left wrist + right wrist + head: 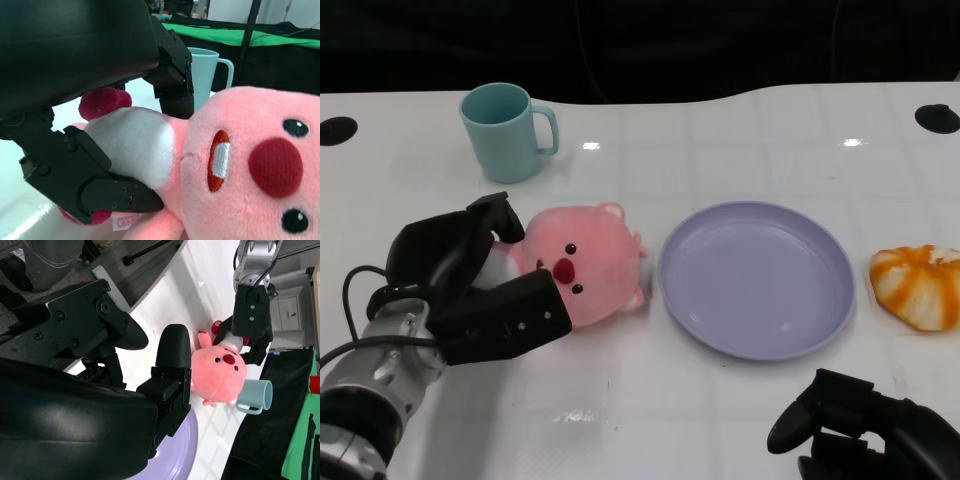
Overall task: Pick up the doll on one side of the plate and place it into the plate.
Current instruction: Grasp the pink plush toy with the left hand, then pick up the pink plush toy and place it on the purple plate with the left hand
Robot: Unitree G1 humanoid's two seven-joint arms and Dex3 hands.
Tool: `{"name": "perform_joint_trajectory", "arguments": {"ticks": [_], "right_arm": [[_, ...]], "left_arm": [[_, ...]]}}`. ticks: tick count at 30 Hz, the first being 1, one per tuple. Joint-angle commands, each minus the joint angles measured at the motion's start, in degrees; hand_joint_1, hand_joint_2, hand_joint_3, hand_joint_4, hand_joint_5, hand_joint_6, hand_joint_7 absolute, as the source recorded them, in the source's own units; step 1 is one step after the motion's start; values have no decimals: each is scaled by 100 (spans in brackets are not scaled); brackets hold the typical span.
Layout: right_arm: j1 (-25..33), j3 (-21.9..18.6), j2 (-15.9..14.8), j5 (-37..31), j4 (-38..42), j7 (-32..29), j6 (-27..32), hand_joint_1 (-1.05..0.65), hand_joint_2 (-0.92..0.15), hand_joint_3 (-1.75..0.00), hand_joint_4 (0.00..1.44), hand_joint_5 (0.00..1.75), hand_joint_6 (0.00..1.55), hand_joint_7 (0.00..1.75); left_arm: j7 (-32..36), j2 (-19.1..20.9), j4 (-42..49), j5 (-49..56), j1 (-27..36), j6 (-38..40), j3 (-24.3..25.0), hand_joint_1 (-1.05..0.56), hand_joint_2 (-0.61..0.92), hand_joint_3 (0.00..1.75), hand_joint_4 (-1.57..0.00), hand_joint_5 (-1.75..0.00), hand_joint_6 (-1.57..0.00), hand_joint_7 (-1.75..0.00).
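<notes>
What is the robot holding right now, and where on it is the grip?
The left hand grips the pink doll around its white-bellied body, below the head. The right hand holds nothing.

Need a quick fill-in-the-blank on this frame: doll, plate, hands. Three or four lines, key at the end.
1. The left hand grips the pink ____ by its body.
2. The doll lies on the table beside the plate, on the side nearer the robot's ____ hand.
3. The plate holds ____.
4. The mug behind the doll is light ____.

Missing words: doll; left; nothing; blue
</notes>
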Motion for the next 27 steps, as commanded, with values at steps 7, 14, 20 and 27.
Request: {"name": "perform_joint_trajectory", "arguments": {"ticks": [7,14,20,27], "right_arm": [[-28,-16,5,44,-13,-33,37,-8,-65,-107,65,175,49,141],[-2,-10,-18,32,-22,-17,-1,-8,-65,-108,64,175,49,141],[2,14,-25,-8,-18,-9,-6,-8,-64,-108,65,175,49,141],[26,35,-27,-27,-38,-10,-10,-8,-64,-108,64,175,48,141]], "left_arm": [[-644,256,-1627,-474,685,307,606,-10,45,126,-90,-175,-73,-175],[-949,145,-2648,-591,926,540,822,-10,42,130,-93,-175,-77,-175],[-1097,-113,-3080,-430,700,622,628,-11,39,133,-93,-175,-77,-175],[-1199,-541,-2960,-283,316,688,423,-17,31,144,-93,-175,-78,-175]]}}
